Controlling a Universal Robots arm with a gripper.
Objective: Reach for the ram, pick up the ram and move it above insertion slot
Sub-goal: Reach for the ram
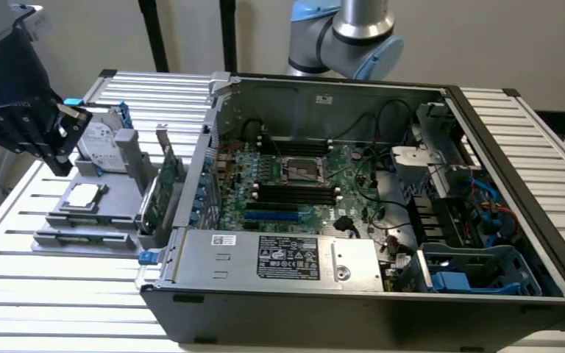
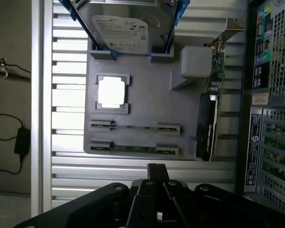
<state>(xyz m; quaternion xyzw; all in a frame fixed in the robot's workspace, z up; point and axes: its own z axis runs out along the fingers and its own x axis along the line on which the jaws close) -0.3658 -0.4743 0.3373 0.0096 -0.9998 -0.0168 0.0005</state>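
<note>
Hovering over the grey fixture (image 2: 147,99) near the surface's (image 1: 57,294) edge on the exterior view's left, the gripper (image 1: 57,158) has nothing of the task in it. Whether it is open or closed I cannot tell.

The ram (image 2: 133,148) stands on its thin edge in the fixture, each end caught in a small cradle. I take that to be so its flat faces are left free to be pinched from above. A second stick (image 2: 135,127) sits just beside it, parallel and held the same way. Of the two, the first lies nearer the gripper, though the gripper is not touching it.

The ram's long axis runs along the fixture's side farthest from the hard drive (image 2: 126,26). In the exterior view that line looks roughly parallel with the insertion slot (image 1: 297,193), one of several black sockets inside the open computer case (image 1: 341,323) in the middle of the surface. The match seems deliberate, with the ram presented in line with its socket.
</note>
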